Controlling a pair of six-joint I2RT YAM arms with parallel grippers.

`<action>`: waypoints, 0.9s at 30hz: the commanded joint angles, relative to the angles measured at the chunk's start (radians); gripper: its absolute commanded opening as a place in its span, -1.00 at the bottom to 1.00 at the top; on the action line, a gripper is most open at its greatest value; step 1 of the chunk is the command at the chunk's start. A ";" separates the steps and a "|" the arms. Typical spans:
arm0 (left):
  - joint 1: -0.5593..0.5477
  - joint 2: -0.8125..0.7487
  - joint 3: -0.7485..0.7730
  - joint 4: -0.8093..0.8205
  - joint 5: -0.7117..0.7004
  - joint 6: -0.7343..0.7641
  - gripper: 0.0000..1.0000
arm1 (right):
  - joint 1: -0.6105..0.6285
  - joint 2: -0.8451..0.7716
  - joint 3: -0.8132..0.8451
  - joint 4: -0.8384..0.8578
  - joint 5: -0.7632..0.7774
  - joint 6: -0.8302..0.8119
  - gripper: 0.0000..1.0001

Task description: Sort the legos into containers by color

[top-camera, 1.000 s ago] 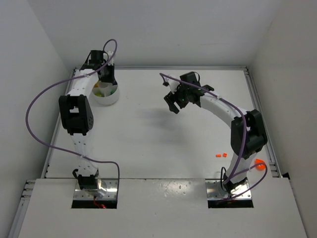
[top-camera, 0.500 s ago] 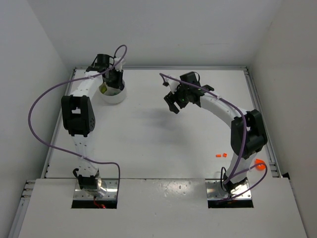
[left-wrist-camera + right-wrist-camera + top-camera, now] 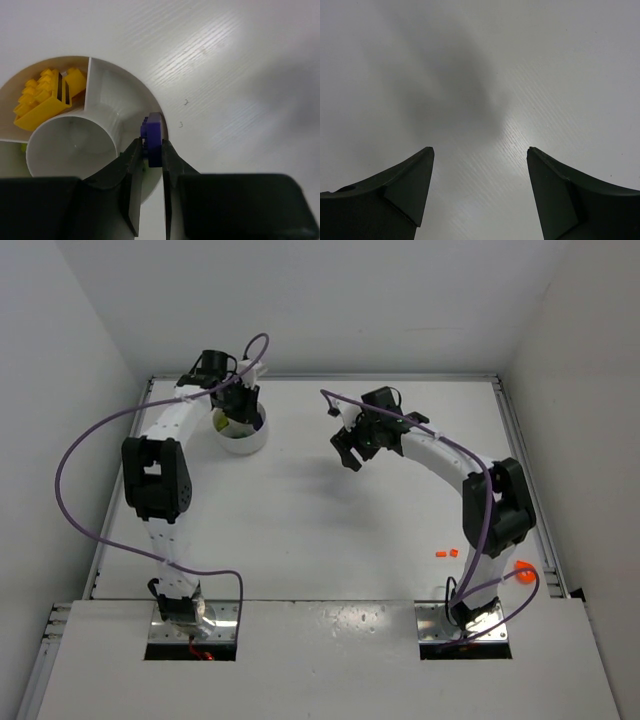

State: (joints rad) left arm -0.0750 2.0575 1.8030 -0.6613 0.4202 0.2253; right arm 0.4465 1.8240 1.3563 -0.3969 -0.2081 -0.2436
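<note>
The white divided dish (image 3: 256, 439) stands at the table's back left. My left gripper (image 3: 238, 408) is over it, shut across its outer wall (image 3: 118, 73) with a blue brick (image 3: 153, 134) pinched between the fingers at the rim. Yellow bricks (image 3: 44, 100) lie in one section and a bit of green (image 3: 22, 146) shows in another. My right gripper (image 3: 348, 452) is open and empty above bare table at mid-back, and it also shows in the right wrist view (image 3: 480, 151). Two small orange bricks (image 3: 445, 553) and a rounder orange piece (image 3: 522, 568) lie at the front right.
White walls enclose the table at the back and both sides. A raised rail (image 3: 520, 460) runs along the right edge. Purple cables loop from both arms. The dish's round middle cup (image 3: 72, 145) holds nothing.
My left gripper has moved to the right, and the dish has slid right with it. The right arm has not moved.
</note>
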 commanded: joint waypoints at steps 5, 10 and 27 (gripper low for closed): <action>-0.077 -0.086 -0.025 -0.026 0.091 0.048 -1.00 | -0.006 0.003 0.027 0.032 0.007 -0.010 0.50; -0.098 -0.086 -0.064 -0.037 0.137 0.037 -1.00 | -0.006 0.003 0.027 0.032 0.007 -0.010 0.50; -0.161 -0.123 -0.090 -0.009 -0.003 0.005 -0.85 | -0.015 -0.035 0.000 0.041 0.016 -0.010 0.50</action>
State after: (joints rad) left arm -0.2359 2.0064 1.6951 -0.7090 0.4721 0.2447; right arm 0.4335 1.8324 1.3560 -0.3897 -0.2073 -0.2436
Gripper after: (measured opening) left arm 0.223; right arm 0.753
